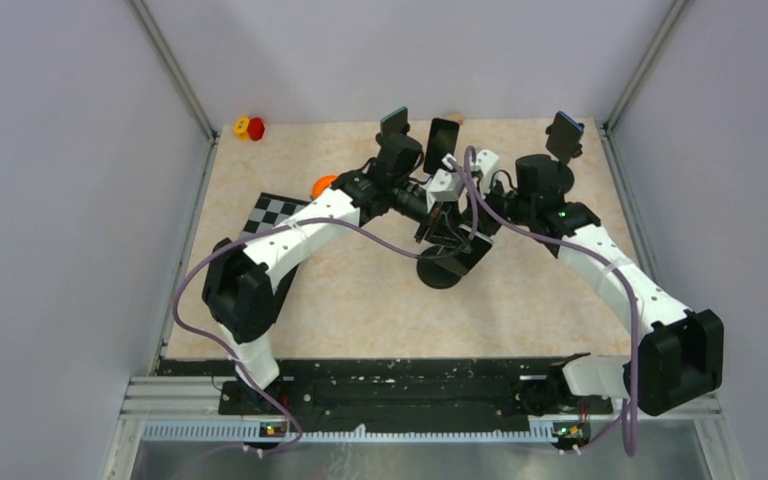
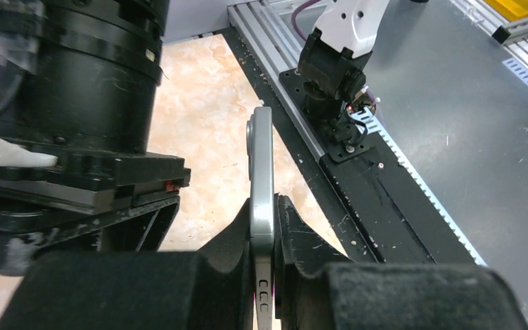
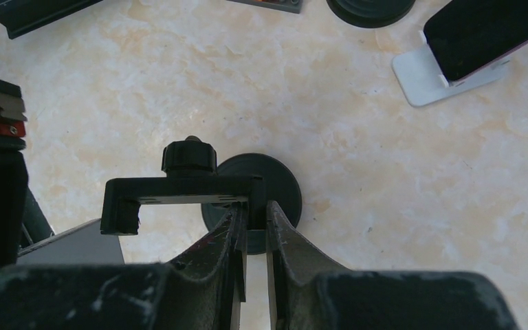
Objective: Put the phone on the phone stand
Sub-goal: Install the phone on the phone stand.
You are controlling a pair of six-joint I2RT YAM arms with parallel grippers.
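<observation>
From above, we see both arms crowded over the phone stand (image 1: 438, 272) at mid-table (image 1: 360, 300), and the jaws are hidden there. In the left wrist view, the left gripper (image 2: 264, 223) is clamped on the phone (image 2: 261, 158), held edge-on by its two faces. In the right wrist view, the right gripper (image 3: 253, 218) is pinched on the stand's bracket (image 3: 179, 189). We judge the phone could pivot in that narrow pinch, or strike the bracket and twist the stand, if the arms meet misaligned.
</observation>
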